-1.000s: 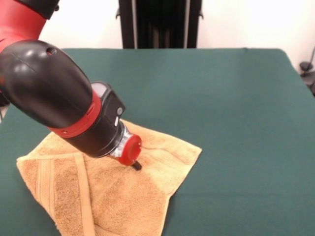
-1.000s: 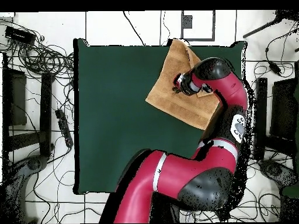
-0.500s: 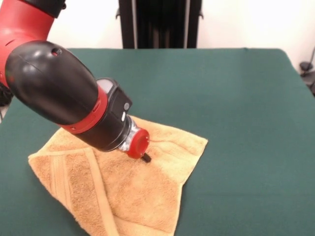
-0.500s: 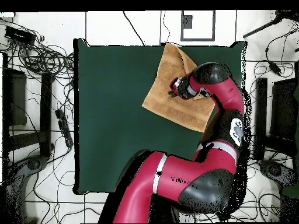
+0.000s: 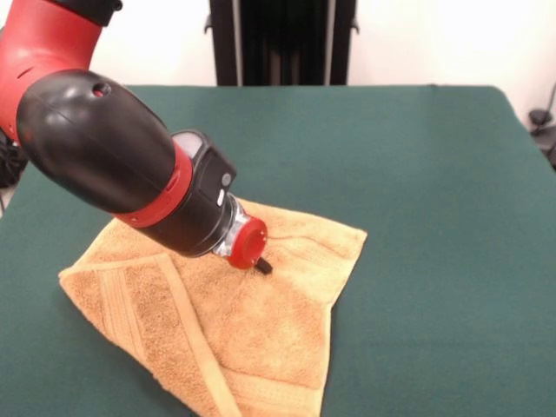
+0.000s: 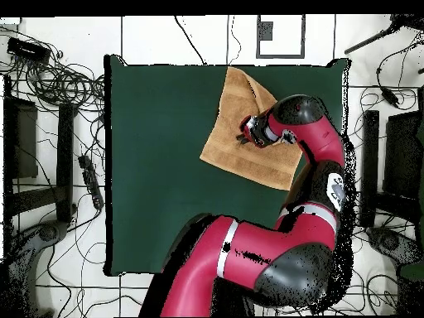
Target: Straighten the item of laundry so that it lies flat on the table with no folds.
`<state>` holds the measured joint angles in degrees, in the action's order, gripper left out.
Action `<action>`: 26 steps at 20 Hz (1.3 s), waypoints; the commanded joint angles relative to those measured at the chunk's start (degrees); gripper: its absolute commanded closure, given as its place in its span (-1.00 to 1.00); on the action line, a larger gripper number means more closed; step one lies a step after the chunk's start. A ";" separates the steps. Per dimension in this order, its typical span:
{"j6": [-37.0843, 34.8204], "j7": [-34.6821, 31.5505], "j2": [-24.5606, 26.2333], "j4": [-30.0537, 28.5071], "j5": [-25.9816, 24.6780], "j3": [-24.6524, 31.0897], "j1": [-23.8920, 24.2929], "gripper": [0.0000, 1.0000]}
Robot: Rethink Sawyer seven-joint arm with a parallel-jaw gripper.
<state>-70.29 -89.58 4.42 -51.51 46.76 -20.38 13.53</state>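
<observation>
pressing gripper (image 5: pixel 262 267) into folded towel (image 5: pixel 261 339) on bench (image 5: pixel 417 174) | fingers' opening: cannot tell | next: draw fold open

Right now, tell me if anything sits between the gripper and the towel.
Nothing visible does. The gripper is tip-down on the towel, near its middle. Only bare table surrounds the cloth.
</observation>
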 commanded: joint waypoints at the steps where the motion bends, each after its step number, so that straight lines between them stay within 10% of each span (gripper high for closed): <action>1: 4.36 -5.30 1.71 -16.27 -3.45 8.77 -2.53 1.00; 26: 12.65 -6.85 -5.07 -31.52 -1.19 15.16 -3.70 1.00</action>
<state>-58.04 -89.58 -4.30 -69.59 46.81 -16.03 12.37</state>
